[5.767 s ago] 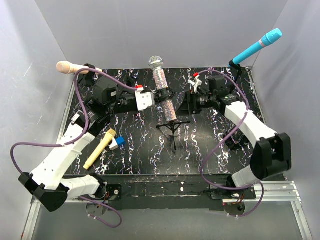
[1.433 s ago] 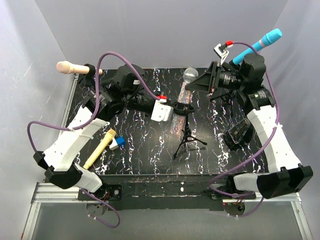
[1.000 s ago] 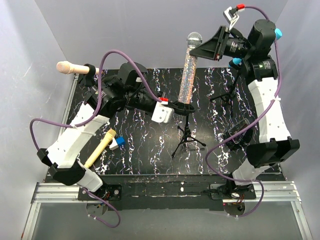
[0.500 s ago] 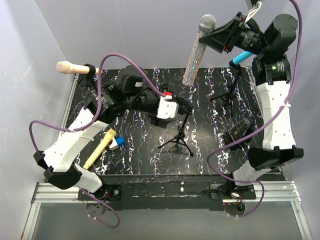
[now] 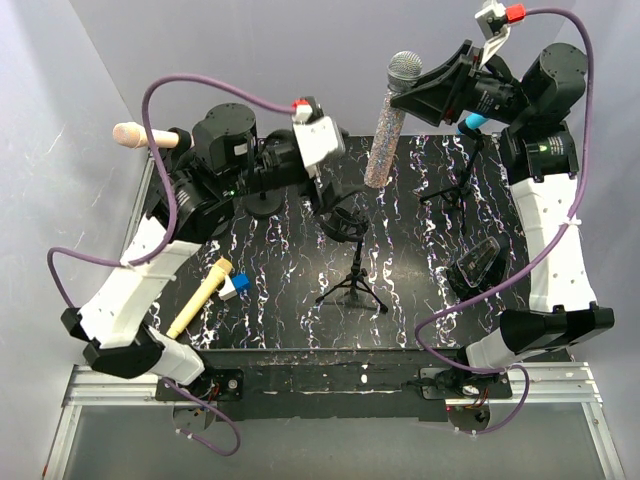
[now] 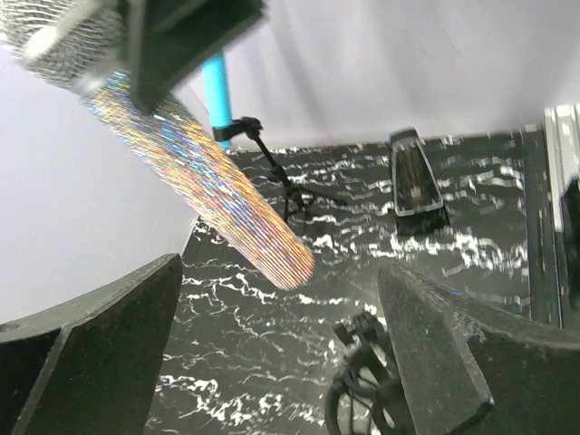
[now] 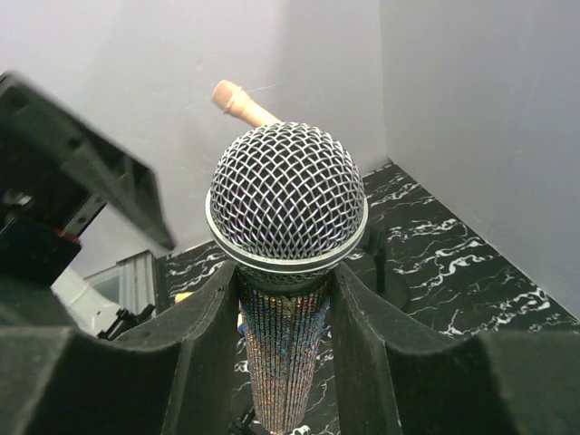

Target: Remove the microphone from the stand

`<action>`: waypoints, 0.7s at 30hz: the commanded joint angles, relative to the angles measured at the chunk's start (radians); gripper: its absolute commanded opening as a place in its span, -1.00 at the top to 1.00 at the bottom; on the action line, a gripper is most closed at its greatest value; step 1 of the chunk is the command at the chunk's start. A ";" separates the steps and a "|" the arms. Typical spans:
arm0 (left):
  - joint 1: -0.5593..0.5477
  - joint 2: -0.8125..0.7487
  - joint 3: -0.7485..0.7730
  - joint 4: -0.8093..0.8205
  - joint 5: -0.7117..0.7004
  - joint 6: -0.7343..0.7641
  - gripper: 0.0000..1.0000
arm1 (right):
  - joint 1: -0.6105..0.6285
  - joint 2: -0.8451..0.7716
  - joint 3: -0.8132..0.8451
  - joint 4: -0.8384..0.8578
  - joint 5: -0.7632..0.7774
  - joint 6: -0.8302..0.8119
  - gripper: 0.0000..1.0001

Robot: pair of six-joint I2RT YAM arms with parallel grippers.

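My right gripper is clamped just under the silver mesh head of the sparkly microphone. That arm's reached up high, so the mic hangs head-up in the air, clear of the black tripod stand. Left gripper hovers above the stand's clip, jaws spread wide, holding nothing.

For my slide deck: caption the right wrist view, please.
Right tool grips the glitter microphone just below its mesh head, high above the table.

Microphone head cropped at left wrist view's corner, stand clip blurred at bottom edge
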 commanded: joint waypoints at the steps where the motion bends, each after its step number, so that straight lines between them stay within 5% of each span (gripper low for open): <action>1: 0.019 0.058 0.047 0.143 -0.067 -0.251 -0.79 | 0.045 -0.006 -0.007 0.094 -0.079 -0.044 0.97; 8: 0.020 0.161 0.116 0.234 -0.071 -0.350 -0.69 | 0.088 0.008 0.011 0.114 -0.098 -0.035 0.97; 21: 0.026 0.162 0.102 0.241 -0.024 -0.296 0.39 | 0.098 -0.004 -0.028 0.151 -0.053 0.005 0.97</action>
